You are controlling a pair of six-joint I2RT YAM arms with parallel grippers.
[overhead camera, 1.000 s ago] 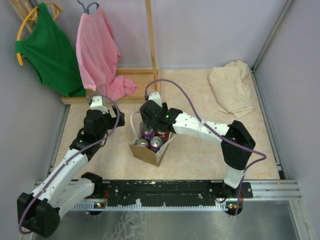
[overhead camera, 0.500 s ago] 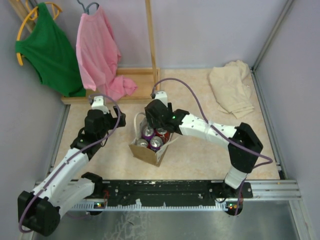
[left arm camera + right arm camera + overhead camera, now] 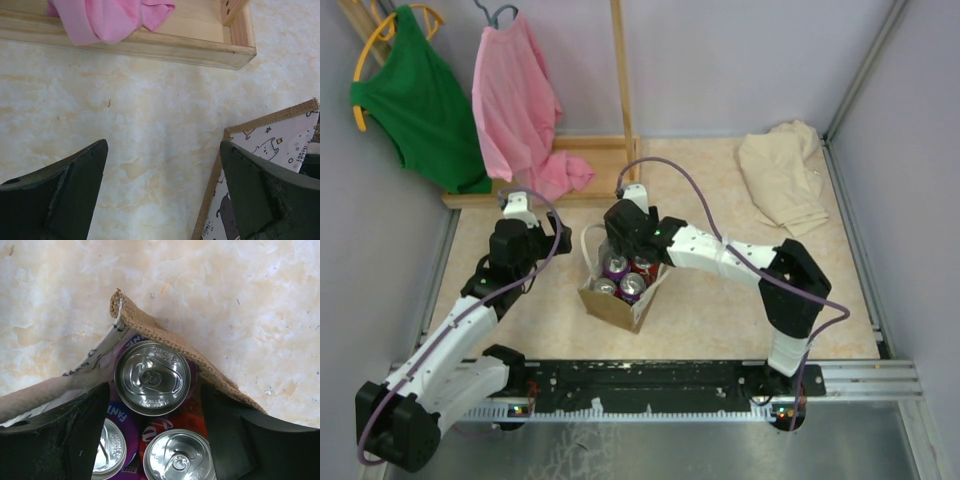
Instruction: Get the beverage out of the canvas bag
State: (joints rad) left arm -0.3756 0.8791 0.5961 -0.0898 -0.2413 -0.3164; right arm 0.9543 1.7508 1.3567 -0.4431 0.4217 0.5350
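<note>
The tan canvas bag (image 3: pixel 618 305) stands mid-table with several beverage cans upright inside. My right gripper (image 3: pixel 152 390) reaches into its far end, open around a purple can (image 3: pixel 152 377), one finger on each side of it. This can sits against the frayed burlap corner (image 3: pixel 150 325). A red can (image 3: pixel 180 455) and another purple can (image 3: pixel 107 450) stand just below it. From above, the right gripper (image 3: pixel 618 250) covers the bag's far rim. My left gripper (image 3: pixel 162 150) hangs open over bare table left of the bag, with the bag's printed lining (image 3: pixel 270 145) by its right finger.
A wooden rack base (image 3: pixel 585 165) with a pink shirt (image 3: pixel 515 95) stands at the back, and a green shirt (image 3: pixel 415 100) hangs at the left. A beige cloth (image 3: pixel 782 175) lies at the back right. Side walls and a black front rail (image 3: pixel 650 380) bound the table.
The right arm swung a little right, then back left over the bag's far end. Its jaws stayed equally open around the purple can. The left arm has stayed still.
</note>
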